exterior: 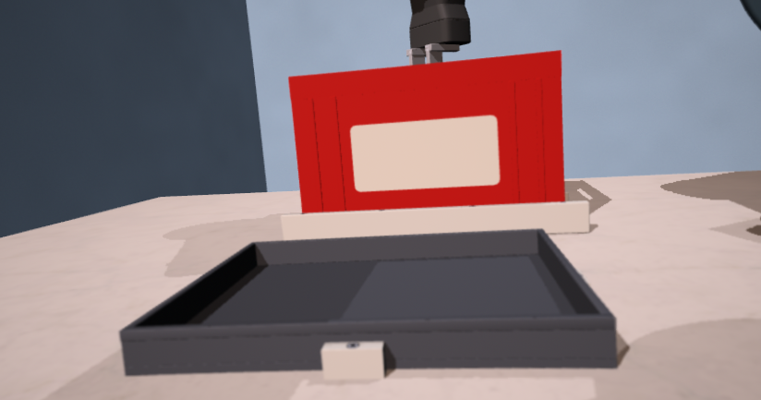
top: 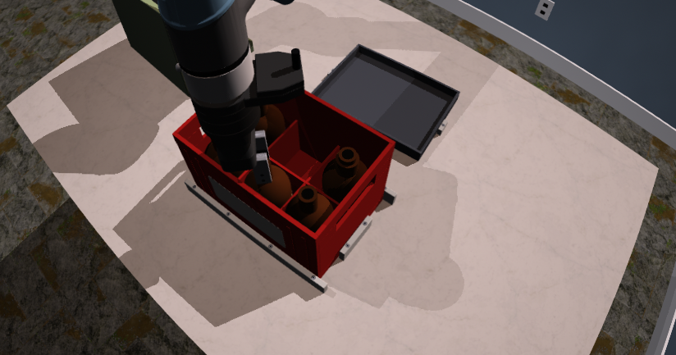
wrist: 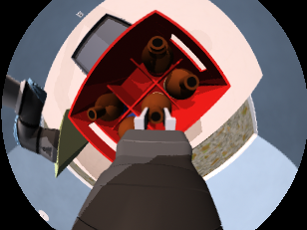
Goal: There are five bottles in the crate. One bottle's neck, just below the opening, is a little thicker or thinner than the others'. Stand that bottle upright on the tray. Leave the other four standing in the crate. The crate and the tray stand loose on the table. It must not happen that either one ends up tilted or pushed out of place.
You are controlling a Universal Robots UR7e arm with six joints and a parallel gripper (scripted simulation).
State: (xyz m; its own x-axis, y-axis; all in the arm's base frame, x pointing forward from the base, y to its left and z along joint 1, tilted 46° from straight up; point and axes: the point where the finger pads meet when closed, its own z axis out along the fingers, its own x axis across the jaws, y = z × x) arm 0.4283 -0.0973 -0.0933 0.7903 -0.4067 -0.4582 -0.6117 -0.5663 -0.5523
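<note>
Wrist view: gripper (top: 265, 162) (exterior: 426, 60) (wrist: 155, 113) closed on a bottle's neck.
That bottle (top: 278, 184) (wrist: 156, 101) stands in the middle compartment of the row farther from the tray (top: 439, 125) (exterior: 239, 352) (wrist: 102, 40); the other four (brown too) share the crate (top: 326, 253) (exterior: 426, 96) (wrist: 211, 94), and the tray lies beyond, on the bench (top: 544, 220) (exterior: 95, 242) (wrist: 226, 61).

The top view looks steeply down from above the tool (top: 262, 157) (exterior: 426, 55) (wrist: 155, 121). The exterior view, low and near the tabletop (top: 544, 173) (exterior: 106, 248) (wrist: 62, 64), faces the tool across the tray (top: 416, 156) (exterior: 372, 329) (wrist: 90, 29). The wrist view looks down past the tool's fingers, closest to it. Top and wrist share the crate's interior.
</note>
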